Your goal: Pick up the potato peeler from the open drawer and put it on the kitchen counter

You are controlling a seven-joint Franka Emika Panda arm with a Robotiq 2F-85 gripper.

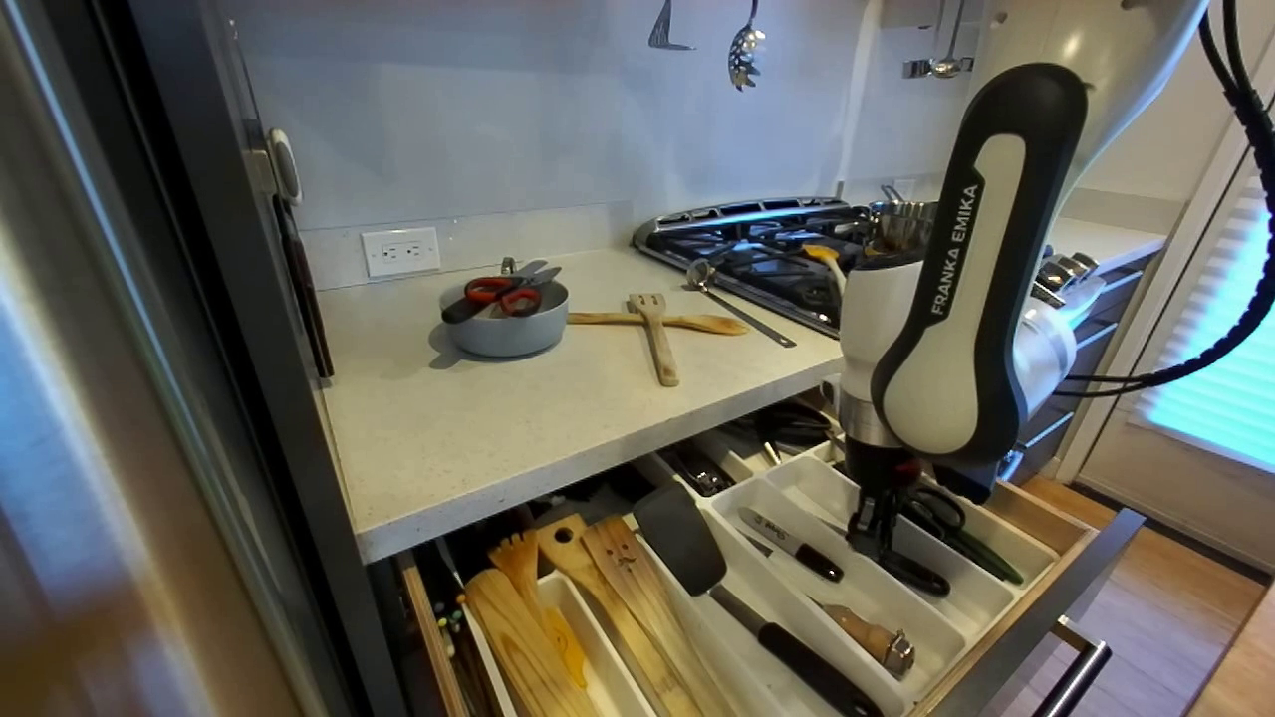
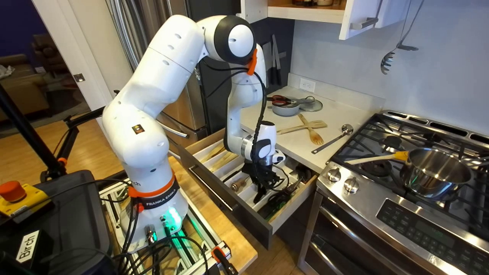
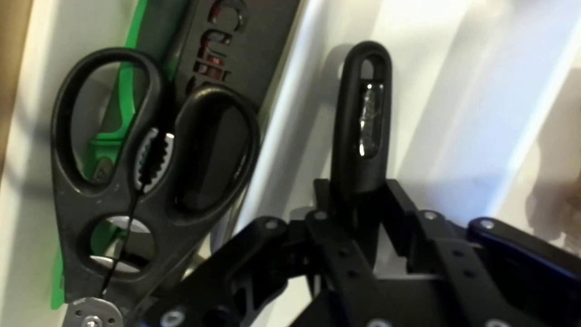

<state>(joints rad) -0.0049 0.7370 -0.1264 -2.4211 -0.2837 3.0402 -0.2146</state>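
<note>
The potato peeler shows as a black handle with a slot [image 3: 363, 113] in the wrist view. It also shows in an exterior view [image 1: 918, 576]. My gripper [image 3: 357, 186] has its two fingers on either side of the handle and looks shut on it. The peeler's blade end is hidden under the gripper. The handle is low in a white compartment of the open drawer [image 1: 1036, 506]; I cannot tell whether it is lifted off the floor. In both exterior views the gripper [image 1: 877, 538] points down inside the drawer [image 2: 244, 223]. The pale kitchen counter [image 1: 478, 438] lies behind and above it.
Black scissors [image 3: 136, 190] lie in the adjoining compartment. A corkscrew-like wooden tool [image 1: 867, 637], a small knife [image 1: 792, 543] and a black spatula [image 1: 682, 538] lie nearby. On the counter stand a grey bowl [image 1: 508, 324] with red scissors, crossed wooden utensils [image 1: 654, 339] and a ladle [image 1: 742, 309].
</note>
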